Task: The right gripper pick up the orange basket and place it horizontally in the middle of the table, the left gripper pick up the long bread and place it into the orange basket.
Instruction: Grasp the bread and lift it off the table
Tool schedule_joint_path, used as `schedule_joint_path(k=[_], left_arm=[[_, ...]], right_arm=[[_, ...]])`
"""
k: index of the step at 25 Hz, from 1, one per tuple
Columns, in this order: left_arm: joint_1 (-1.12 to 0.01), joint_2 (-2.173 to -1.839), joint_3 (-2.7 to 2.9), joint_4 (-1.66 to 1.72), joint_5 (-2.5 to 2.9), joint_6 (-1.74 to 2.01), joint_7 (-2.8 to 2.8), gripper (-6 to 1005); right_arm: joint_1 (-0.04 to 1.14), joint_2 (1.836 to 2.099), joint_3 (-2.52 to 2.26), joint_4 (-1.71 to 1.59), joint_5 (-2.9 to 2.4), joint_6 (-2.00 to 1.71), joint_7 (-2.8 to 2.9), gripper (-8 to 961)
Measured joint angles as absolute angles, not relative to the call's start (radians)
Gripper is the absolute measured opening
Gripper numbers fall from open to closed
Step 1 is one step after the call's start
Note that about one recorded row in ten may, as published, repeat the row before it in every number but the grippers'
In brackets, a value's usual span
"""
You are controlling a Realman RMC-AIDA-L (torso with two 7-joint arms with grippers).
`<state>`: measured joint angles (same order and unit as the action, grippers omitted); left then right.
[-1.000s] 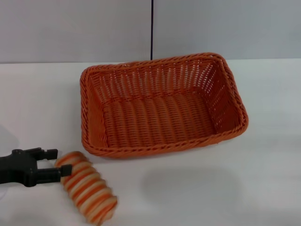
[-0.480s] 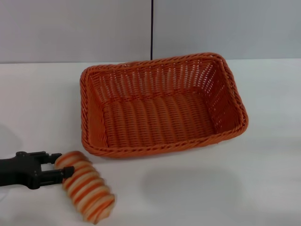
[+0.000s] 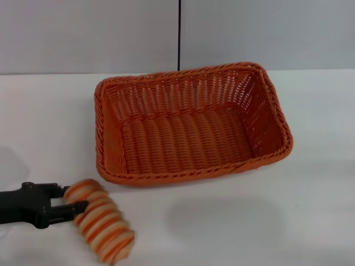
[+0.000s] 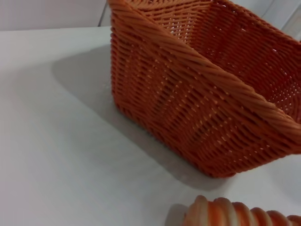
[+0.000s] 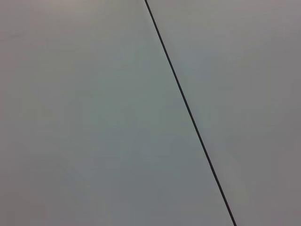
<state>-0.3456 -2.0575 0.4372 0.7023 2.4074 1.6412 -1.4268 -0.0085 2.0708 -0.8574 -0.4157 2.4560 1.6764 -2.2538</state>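
The orange basket [image 3: 191, 175] stands lengthwise across the middle of the white table [image 3: 255, 221], empty; the left wrist view shows its near corner [image 4: 197, 108] close up. The long bread [image 3: 101, 220], striped orange and cream, lies on the table in front of the basket's left corner, and its end shows in the left wrist view [image 4: 230, 214]. My left gripper [image 3: 70, 198] reaches in low from the left edge. It is open, with its fingers at the bread's left end and the lower finger against the loaf. The right gripper is out of view.
A grey wall with a black vertical seam [image 3: 179, 33] rises behind the table; the right wrist view shows only this wall and seam [image 5: 188, 113]. Bare tabletop lies to the right of the bread and around the basket.
My left gripper has sunk a little lower and closer to the near edge at the bread's end. The bread has shifted slightly. The basket has not moved.
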Motion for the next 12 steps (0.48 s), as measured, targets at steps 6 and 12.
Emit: schedule_joint_path(k=[6, 12], left_arm=[[-0.341, -2.054, 0.433, 0.704, 2.408, 1.667, -1.395, 542], [-0.352, -2.049, 0.429, 0.709, 2.409, 1.702, -1.409, 511]], right_arm=[[-0.007, 2.071, -0.857, -0.416, 2.456, 1.676, -2.253, 522], [0.0, 2.071, -0.857, -0.416, 2.456, 1.676, -2.253, 522]])
